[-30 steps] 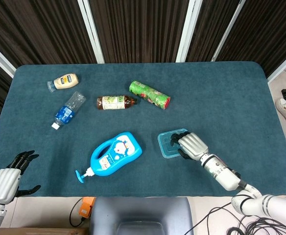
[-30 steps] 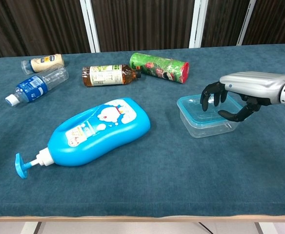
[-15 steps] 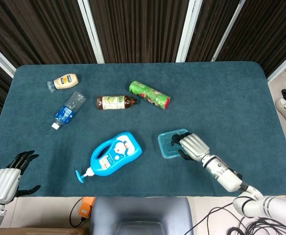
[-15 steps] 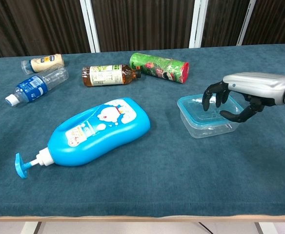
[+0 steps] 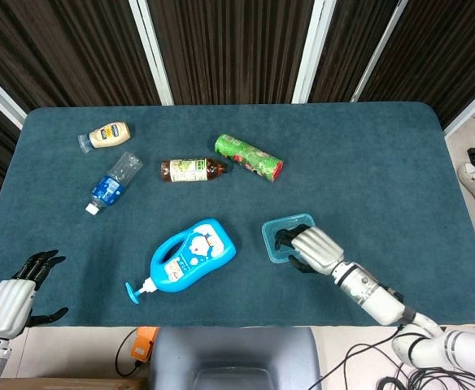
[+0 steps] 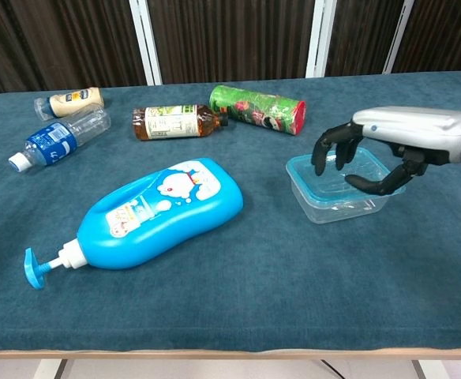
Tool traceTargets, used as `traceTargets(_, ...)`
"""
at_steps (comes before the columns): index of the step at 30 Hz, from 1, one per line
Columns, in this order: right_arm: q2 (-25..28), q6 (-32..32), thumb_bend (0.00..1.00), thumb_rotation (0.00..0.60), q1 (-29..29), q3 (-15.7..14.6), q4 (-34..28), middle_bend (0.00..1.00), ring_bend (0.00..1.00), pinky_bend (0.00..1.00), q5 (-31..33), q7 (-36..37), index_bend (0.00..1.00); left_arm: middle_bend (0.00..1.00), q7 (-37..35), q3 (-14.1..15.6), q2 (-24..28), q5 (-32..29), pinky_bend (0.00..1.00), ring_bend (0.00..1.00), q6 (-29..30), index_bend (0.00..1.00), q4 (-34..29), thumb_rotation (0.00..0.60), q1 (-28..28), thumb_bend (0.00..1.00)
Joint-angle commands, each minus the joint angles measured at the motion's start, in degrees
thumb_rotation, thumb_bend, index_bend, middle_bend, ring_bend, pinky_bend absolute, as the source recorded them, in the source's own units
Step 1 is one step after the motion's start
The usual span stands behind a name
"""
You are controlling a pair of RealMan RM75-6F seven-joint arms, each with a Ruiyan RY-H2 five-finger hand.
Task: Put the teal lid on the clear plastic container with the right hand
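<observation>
The clear plastic container [image 6: 329, 208] stands at the front right of the table, with the teal lid [image 6: 300, 165] lying on top of it. In the head view only the lid's left part [image 5: 275, 236] shows; the rest is under my right hand. My right hand [image 6: 380, 144] [image 5: 309, 245] hovers over the lid with its fingers apart and curled downward. Its fingertips are close above the lid; I cannot tell if they touch it. It holds nothing. My left hand [image 5: 11, 299] hangs off the table's front left corner, fingers spread and empty.
A big blue pump bottle [image 6: 155, 213] lies left of the container. Behind it lie a green can [image 6: 258, 109], a brown tea bottle [image 6: 175, 121], a water bottle [image 6: 61, 138] and a small mayonnaise bottle [image 6: 71, 100]. Dark curtains hang behind the table.
My right hand has shifted left and slightly up over the container, its fingers reaching further across the lid. The lid's right side has shifted out past the container; the container and my left hand have stayed put.
</observation>
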Motion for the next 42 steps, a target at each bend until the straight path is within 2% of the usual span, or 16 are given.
traceTargets(1, -0.5, 0.1, 0.65, 0.6, 0.2, -0.5, -0.6, 0.38, 0.41, 0.43, -0.7, 0.0, 0.5, 0.1, -0.1, 0.0, 0.0, -0.1, 0.39, 0.1, 0.0, 0.2, 0.1, 0.6, 0.0, 0.34)
traceTargets(42, -2.9, -1.5, 0.65, 0.6, 0.2, -2.8, 2.4, 0.38, 0.41, 0.43, -1.3, 1.2, 0.48, 0.1, -0.8, 0.0, 0.3, -0.1, 0.39, 0.1, 0.1, 0.2, 0.2, 0.6, 0.0, 0.34)
